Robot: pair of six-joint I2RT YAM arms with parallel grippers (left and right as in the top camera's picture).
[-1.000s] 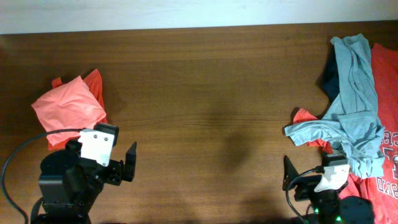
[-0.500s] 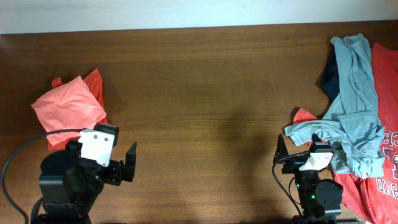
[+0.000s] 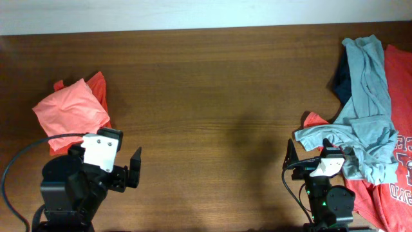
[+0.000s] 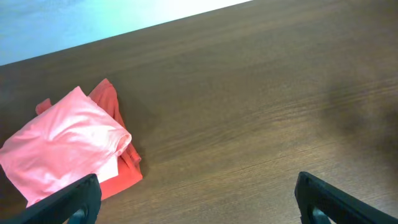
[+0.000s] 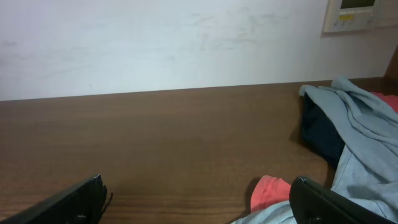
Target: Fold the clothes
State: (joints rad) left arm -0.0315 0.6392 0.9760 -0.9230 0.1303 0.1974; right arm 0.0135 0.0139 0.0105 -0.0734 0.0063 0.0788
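A folded salmon-pink shirt (image 3: 69, 113) lies at the left on a red-orange shirt (image 3: 100, 86); both show in the left wrist view, pink (image 4: 62, 148) over red-orange (image 4: 112, 102). At the right lies a loose pile: a grey-teal shirt (image 3: 370, 106) over a navy one (image 3: 342, 80) and a red one with lettering (image 3: 400, 96). My left gripper (image 3: 108, 149) is open and empty, just in front of the pink shirt, and shows in its wrist view (image 4: 199, 208). My right gripper (image 3: 309, 152) is open and empty, at the grey sleeve's end and a red-orange sleeve tip (image 5: 270, 191).
The brown wooden table (image 3: 212, 96) runs to a white wall at the back. The right wrist view shows the grey-teal shirt (image 5: 367, 124), the navy one (image 5: 319, 134) and a wall panel (image 5: 356, 12).
My right gripper has moved away from the front edge, down and a little left, to the grey sleeve. The left arm and the clothes have not moved.
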